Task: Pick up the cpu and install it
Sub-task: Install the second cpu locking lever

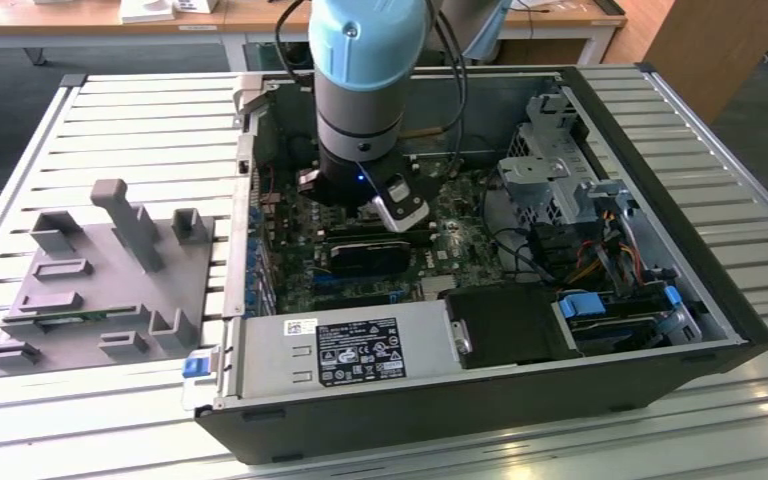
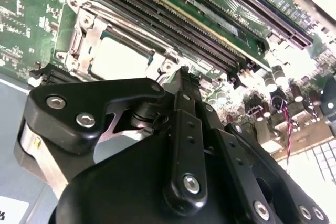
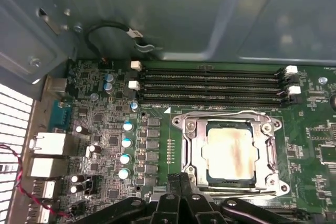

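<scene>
First wrist view: cpu [image 3: 229, 153] in socket [image 3: 190, 145].

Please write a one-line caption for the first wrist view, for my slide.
Square pale beige metal-topped cpu seated in its metal-framed socket on the green motherboard, black gripper beside it.

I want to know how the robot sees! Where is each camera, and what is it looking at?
Exterior view: off the arm, above the table, looking down into the open computer case; the robot arm reaches inside.
First wrist view: on the arm, looking down at the motherboard; the gripper shows.
Second wrist view: on the arm, close behind the gripper, looking along the board.
Both wrist views share the cpu in its socket and the memory slots.
</scene>
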`<action>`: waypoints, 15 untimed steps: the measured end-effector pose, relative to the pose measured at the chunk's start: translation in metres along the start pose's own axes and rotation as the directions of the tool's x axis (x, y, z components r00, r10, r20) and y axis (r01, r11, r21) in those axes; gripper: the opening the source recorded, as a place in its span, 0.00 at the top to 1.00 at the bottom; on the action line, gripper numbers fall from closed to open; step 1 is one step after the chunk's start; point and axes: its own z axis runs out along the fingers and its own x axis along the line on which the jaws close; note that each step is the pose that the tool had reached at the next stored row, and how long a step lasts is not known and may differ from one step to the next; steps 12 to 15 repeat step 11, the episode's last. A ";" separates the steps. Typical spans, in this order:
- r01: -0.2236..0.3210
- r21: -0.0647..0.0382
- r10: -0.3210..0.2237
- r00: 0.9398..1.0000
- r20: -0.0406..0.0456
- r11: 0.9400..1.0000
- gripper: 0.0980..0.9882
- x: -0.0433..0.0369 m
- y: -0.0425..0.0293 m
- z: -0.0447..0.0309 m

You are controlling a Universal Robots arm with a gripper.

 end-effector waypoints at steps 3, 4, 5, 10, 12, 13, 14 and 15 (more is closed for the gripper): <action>0.000 0.000 0.000 1.000 0.000 1.000 0.99 0.0000 0.0015 -0.0045; 0.000 0.000 0.000 1.000 0.000 1.000 0.99 0.0000 0.0020 -0.0061; 0.000 0.000 0.000 1.000 0.000 1.000 0.99 0.0000 0.0027 -0.0076; 0.001 0.000 -0.001 1.000 0.002 1.000 0.99 0.0000 0.0055 -0.0140; 0.001 0.000 -0.001 1.000 0.002 1.000 0.99 0.0000 0.0055 -0.0139; 0.001 0.000 -0.001 1.000 0.002 1.000 0.99 0.0000 0.0055 -0.0139; 0.001 0.000 -0.001 1.000 0.002 1.000 0.99 0.0000 0.0055 -0.0139; 0.001 0.000 -0.001 1.000 0.002 1.000 0.99 0.0000 0.0055 -0.0139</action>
